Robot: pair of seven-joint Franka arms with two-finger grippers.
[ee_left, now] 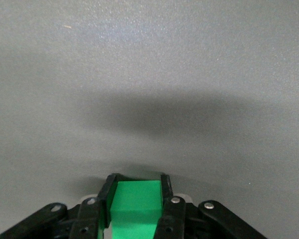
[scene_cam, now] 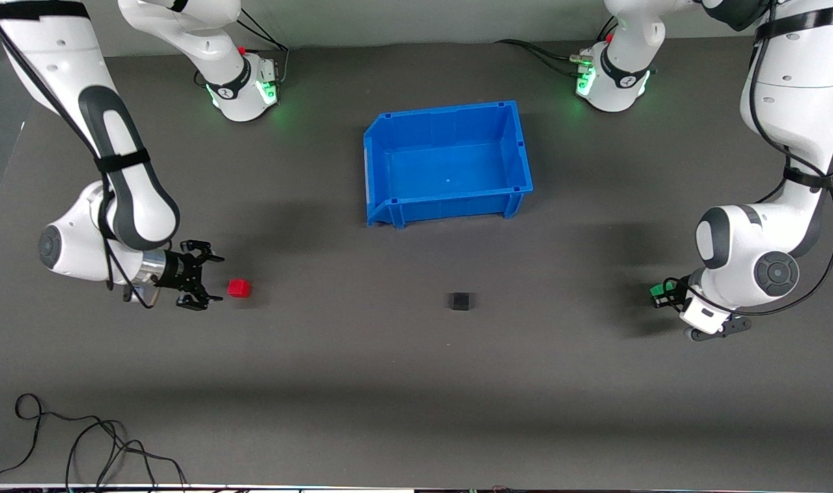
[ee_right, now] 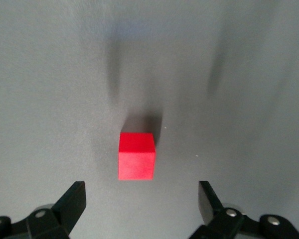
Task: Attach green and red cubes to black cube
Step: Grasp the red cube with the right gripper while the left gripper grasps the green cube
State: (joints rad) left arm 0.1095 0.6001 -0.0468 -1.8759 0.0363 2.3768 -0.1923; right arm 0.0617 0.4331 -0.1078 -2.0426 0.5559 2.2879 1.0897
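The red cube (scene_cam: 239,288) lies on bare table (scene_cam: 348,356) just beside the spread fingers of the right gripper (scene_cam: 207,279), nothing between them. Between it and the black cube (scene_cam: 460,300), bare table; likewise from there to the left gripper (scene_cam: 662,294), clamped on the green cube (ee_left: 134,206). The blue bin (scene_cam: 447,163) stands farther from the front camera, well apart from all three cubes

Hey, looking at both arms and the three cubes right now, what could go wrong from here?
1. The right gripper is open beside the red cube, not around it; advancing off-line could nudge the cube away.
2. The left gripper grips the green cube near its fingertips, so it might slip or twist.
3. The black cube sits loose on the table; pressing cubes against it may slide it.
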